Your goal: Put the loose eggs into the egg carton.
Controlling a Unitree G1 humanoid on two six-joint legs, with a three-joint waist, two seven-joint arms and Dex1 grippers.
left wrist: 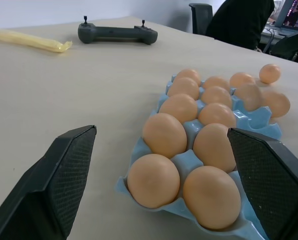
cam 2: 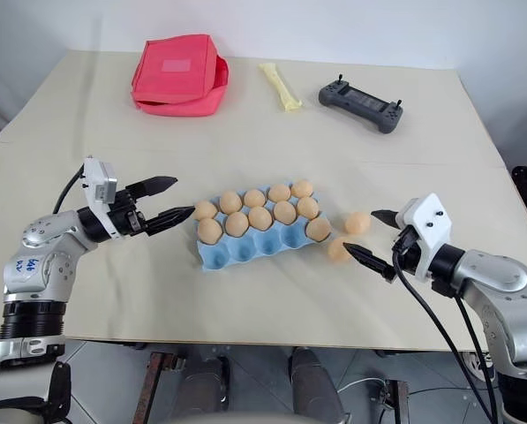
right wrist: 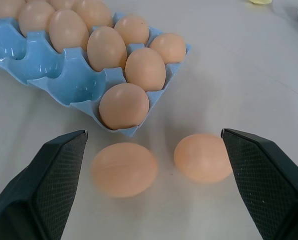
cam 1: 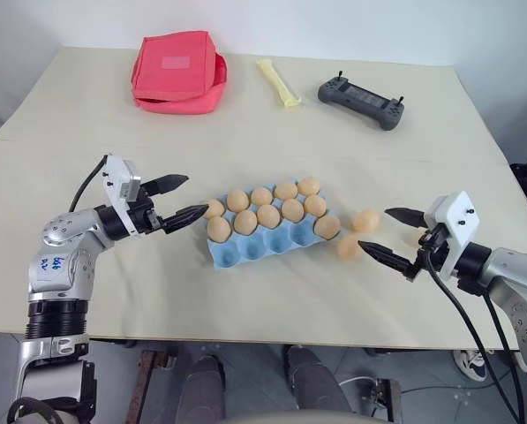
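We judge we are lining up a pick: our right hand (right wrist: 151, 187), fingers spread and empty, has two loose eggs (right wrist: 124, 169) on the tabletop (cam 1: 245, 132) directly ahead, the egg carton (cam 1: 245, 250) just beyond. Next: close on one. Left hand (cam 1: 176, 200) spread, empty, at the carton's end.

Blue handwritten marks stood on the grey housing of the left arm (cam 1: 55, 265), too small to be read. A pale rectangular patch lay on the red fabric pouch (cam 1: 176, 71), with no legible wording. No other text, brand, number or sign could be read.
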